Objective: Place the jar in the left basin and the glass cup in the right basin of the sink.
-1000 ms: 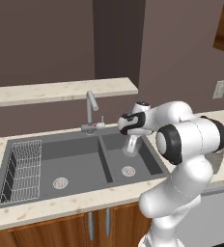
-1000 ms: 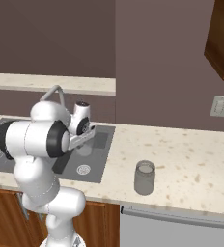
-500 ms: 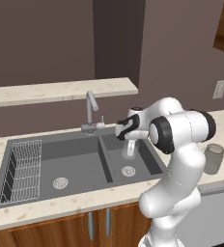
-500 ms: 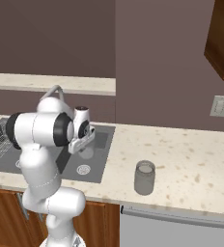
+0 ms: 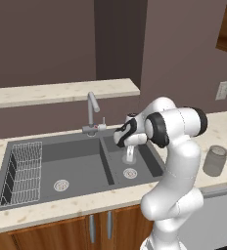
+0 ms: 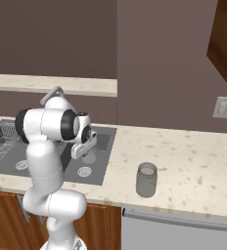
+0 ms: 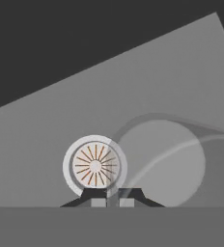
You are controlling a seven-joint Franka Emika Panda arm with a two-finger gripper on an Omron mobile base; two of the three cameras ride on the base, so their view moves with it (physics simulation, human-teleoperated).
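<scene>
The pale clear glass cup [image 5: 129, 155], pinched by its rim in the closed gripper [image 5: 128, 146], should be lowered upright into the narrower dark-grey right basin [image 5: 147, 157] before release.

Even soft rendered light, faint shadows, no glare, slightly blurry.

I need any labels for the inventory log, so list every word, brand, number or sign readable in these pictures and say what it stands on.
None: no readable text anywhere.
The jar on the counter: plain glass, no label.
The glass cup held in the gripper over the right basin: no marking.
The wall outlet, tap and cabinets: no writing or brand.
</scene>
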